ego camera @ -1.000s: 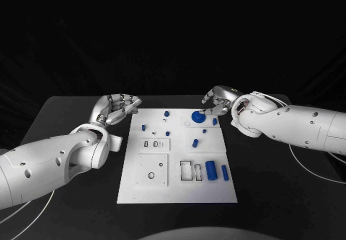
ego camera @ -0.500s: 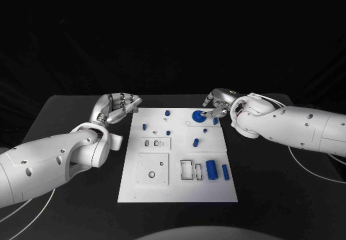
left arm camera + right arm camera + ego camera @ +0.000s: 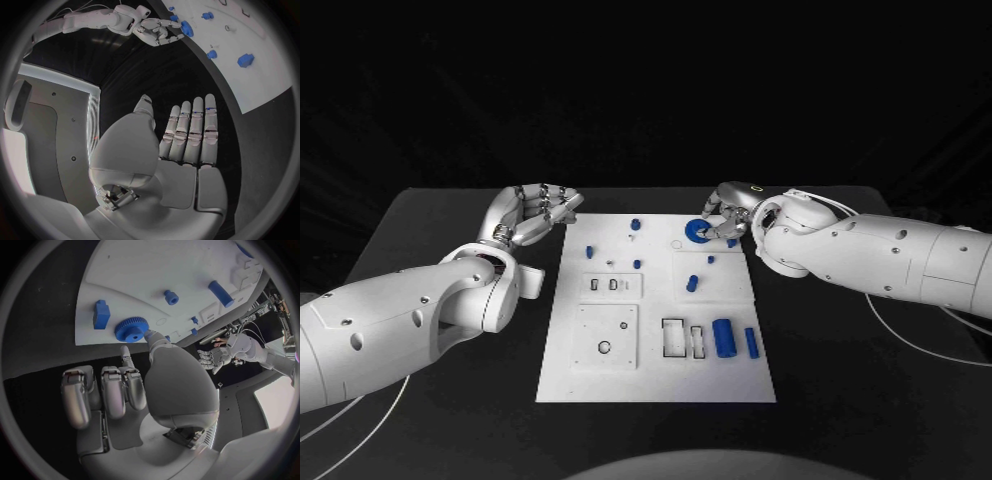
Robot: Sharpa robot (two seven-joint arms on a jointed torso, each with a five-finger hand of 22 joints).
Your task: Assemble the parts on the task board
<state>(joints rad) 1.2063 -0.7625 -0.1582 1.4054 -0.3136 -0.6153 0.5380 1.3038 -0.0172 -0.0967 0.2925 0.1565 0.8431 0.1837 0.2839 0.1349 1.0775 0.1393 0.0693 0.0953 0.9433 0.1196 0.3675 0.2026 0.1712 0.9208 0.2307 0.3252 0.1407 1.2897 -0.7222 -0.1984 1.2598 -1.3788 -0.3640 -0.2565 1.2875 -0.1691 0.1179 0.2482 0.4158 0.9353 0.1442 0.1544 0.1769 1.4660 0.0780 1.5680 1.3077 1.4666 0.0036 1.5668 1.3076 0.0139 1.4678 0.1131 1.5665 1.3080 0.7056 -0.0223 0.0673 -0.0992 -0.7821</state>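
The task board is lying in the middle of the black table, and we are placing everything relative to it. We are seeing a blue gear sitting on the board near its far right corner, with a small dark blue block just beside it toward the board's right edge. The right hand is hovering over that far right corner; in the right wrist view its thumb tip is touching the rim of the gear, while one finger is reaching toward the gear and the other three are curling back toward the palm and are not on the gear, so we are recording contact rather than a grasp. Near the board's front right corner we are noting a large blue cylinder lying flat, with a slimmer blue bar just beside it at the edge. A short blue peg is lying near the board's centre, and smaller blue parts are standing along the far edge. The left hand is hovering off the board, just beside its far left corner, released and grasping nothing; in the left wrist view its fingers are extending straight, side by side.
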